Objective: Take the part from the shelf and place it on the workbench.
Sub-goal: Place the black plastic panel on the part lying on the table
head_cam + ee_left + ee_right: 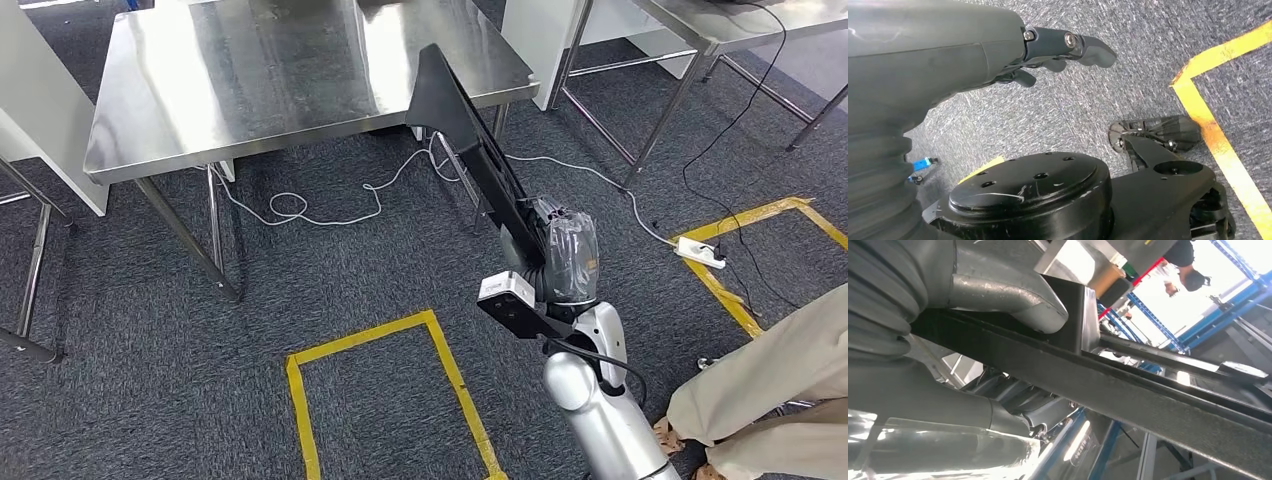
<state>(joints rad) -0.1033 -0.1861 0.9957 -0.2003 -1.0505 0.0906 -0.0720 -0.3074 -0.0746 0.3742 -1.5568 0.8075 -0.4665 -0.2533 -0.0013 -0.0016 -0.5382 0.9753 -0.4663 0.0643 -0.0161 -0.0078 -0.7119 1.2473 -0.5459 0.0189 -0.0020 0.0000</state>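
Note:
The part point(470, 130) is a long black bar with a wider flat end. My right hand point(568, 255), wrapped in clear plastic, grips its near end and holds it slanting up and to the left. The far end lies over the near right corner of the steel workbench point(250, 80); I cannot tell whether it touches. In the right wrist view, the thumb of my right hand point(998, 290) lies across the part point(1148, 395). My left hand point(1058, 45) hangs over the carpet, fingers loose, holding nothing.
A person in beige trousers point(780, 380) stands close at my right. A white cable point(330, 205) and a power strip point(702, 252) lie on the carpet. Yellow tape point(450, 370) marks a box on the floor. A second steel table point(700, 25) stands far right.

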